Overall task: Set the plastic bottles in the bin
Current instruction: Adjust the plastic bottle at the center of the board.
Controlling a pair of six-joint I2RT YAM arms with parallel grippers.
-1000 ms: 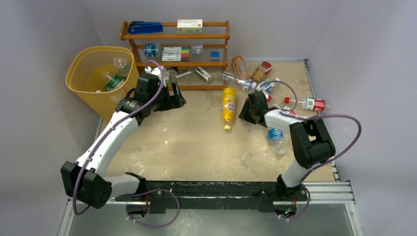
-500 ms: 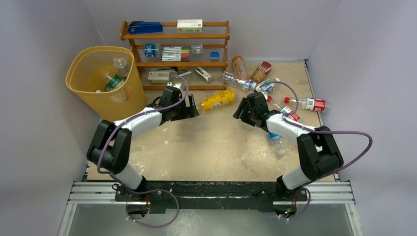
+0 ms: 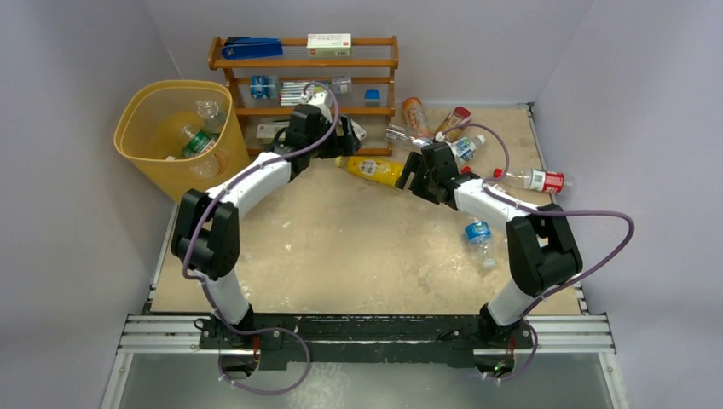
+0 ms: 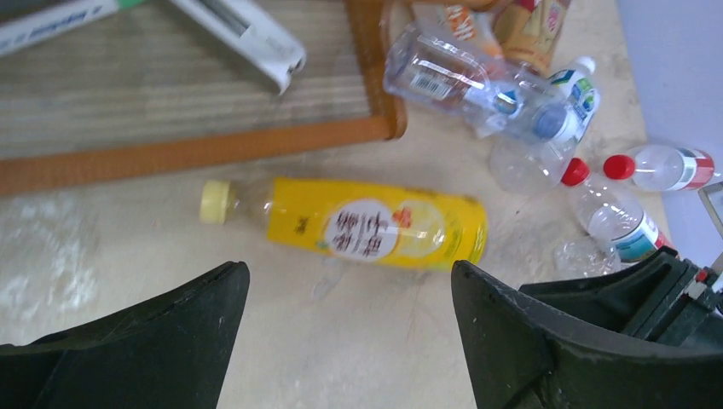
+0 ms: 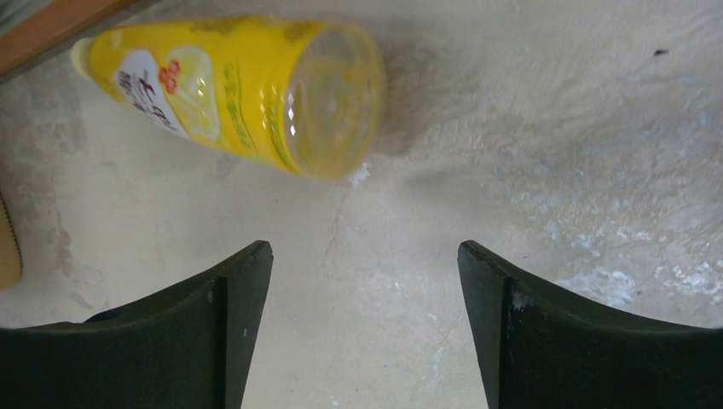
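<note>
Plain lilac-grey walls [image 3: 477,43] enclose the table [image 3: 341,247] on three sides. Table surface: beige, mottled with pale whitish patches. A brown wooden shelf rack [image 3: 367,62] stands at the far edge. Lighting appears even and diffuse.

Wooden rack [image 3: 375,62] at back w/ blue stapler [image 3: 253,48], green-white box [image 3: 329,40], markers [image 3: 294,92].
</note>
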